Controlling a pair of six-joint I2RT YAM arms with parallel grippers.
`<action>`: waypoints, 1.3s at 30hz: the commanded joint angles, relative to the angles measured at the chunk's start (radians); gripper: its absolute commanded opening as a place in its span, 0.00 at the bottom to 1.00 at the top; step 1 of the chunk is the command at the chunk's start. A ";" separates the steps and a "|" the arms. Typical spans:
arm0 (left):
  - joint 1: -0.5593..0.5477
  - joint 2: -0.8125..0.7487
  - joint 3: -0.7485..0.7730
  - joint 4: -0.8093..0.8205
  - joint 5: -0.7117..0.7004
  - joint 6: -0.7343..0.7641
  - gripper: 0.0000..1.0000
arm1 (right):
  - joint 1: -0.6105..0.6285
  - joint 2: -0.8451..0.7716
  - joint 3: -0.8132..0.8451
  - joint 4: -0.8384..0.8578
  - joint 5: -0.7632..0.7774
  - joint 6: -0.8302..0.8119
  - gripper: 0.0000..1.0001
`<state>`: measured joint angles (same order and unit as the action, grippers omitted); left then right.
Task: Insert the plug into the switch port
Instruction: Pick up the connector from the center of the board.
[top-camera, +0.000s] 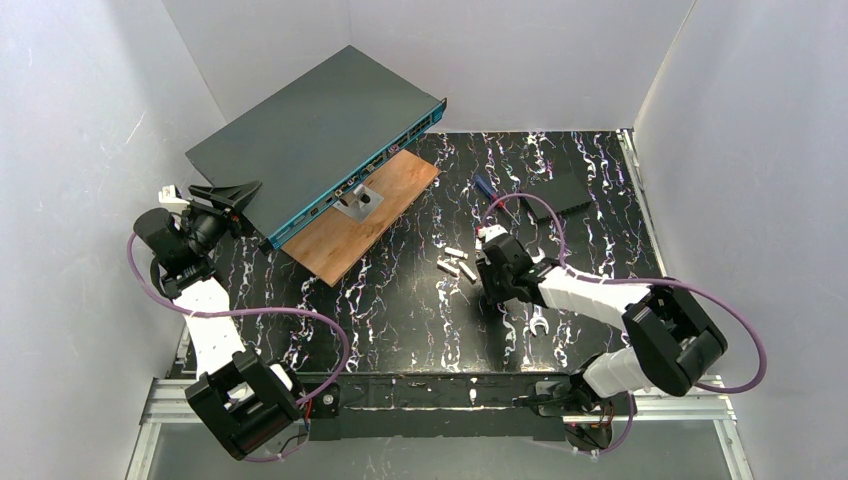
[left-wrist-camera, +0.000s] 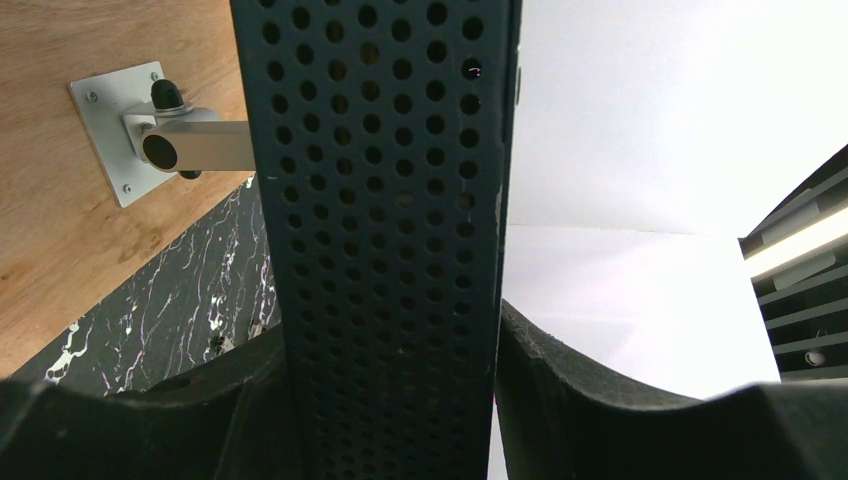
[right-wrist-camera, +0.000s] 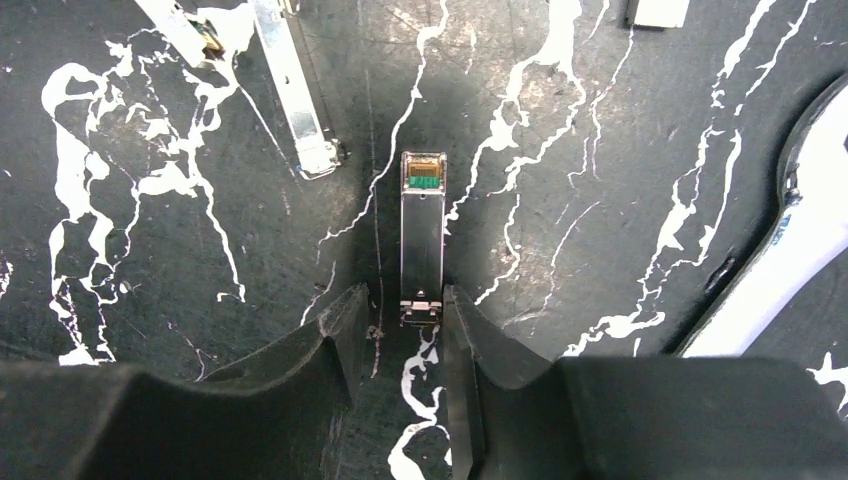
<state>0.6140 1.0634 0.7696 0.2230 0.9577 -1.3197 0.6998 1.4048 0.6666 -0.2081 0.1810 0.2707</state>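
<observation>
Right pincer (right-wrist-camera: 403, 300) set narrow around the near end of the plug (right-wrist-camera: 422, 240), not yet pinching; a slit left on one side. Flat on the worktop (right-wrist-camera: 600, 200) there, well apart from the switch (left-wrist-camera: 385, 200), clamped at its perforated side in the left pincer (left-wrist-camera: 390, 335), probably to steady it against insertion.

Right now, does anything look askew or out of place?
The switch sits skewed: teal port edge over the board, far corner past the mat, near end clamped in the left tool.
</observation>
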 joint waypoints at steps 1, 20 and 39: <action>-0.019 -0.026 -0.005 -0.019 0.092 0.080 0.00 | 0.050 -0.023 -0.048 0.055 0.085 0.065 0.41; -0.020 -0.027 -0.006 -0.019 0.090 0.082 0.00 | 0.131 -0.073 -0.213 0.223 0.259 0.171 0.35; -0.020 -0.026 -0.006 -0.019 0.093 0.080 0.00 | 0.143 -0.164 -0.020 -0.010 0.238 0.059 0.01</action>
<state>0.6140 1.0626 0.7696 0.2214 0.9577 -1.3186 0.8330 1.2732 0.5377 -0.1131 0.4343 0.3775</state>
